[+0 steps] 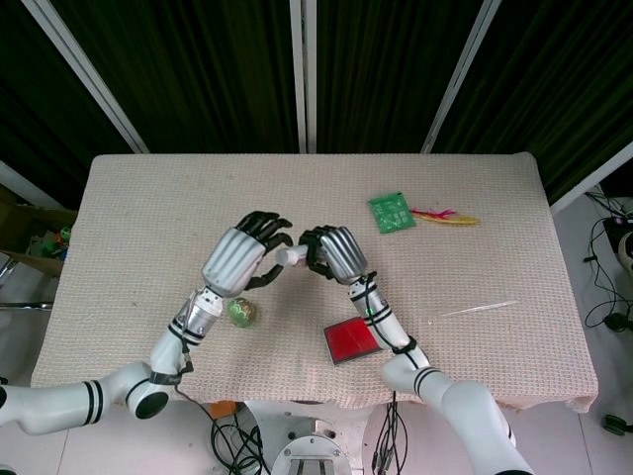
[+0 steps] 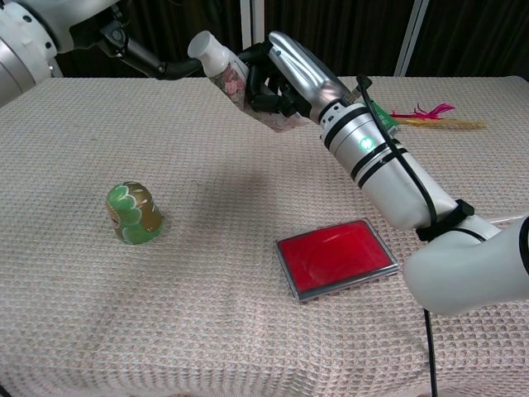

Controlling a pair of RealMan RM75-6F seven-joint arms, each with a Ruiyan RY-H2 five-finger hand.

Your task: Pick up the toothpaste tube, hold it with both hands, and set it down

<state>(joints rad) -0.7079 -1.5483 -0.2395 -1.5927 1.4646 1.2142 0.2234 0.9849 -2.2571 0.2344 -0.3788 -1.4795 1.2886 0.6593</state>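
Note:
The toothpaste tube [image 2: 234, 81], white-capped with a floral print, is lifted above the table, cap pointing up and to the left. My right hand [image 2: 285, 73] grips its body from the right, fingers wrapped around it. In the head view the tube [image 1: 291, 256] shows as a short white piece between the two hands. My left hand [image 1: 241, 256] is at the cap end with its fingers spread, the dark fingertips [image 2: 169, 69] right beside the cap. Whether they touch the cap I cannot tell. My right hand [image 1: 332, 251] is lower than the left one.
A green patterned cup [image 2: 132, 212] lies upside down on the cloth below the left hand. A red flat case [image 2: 336, 257] lies under my right forearm. At the far right are a green packet [image 1: 392, 211] and a pink-and-yellow feather [image 1: 445, 216]. A thin clear stick [image 1: 480, 309] lies to the right.

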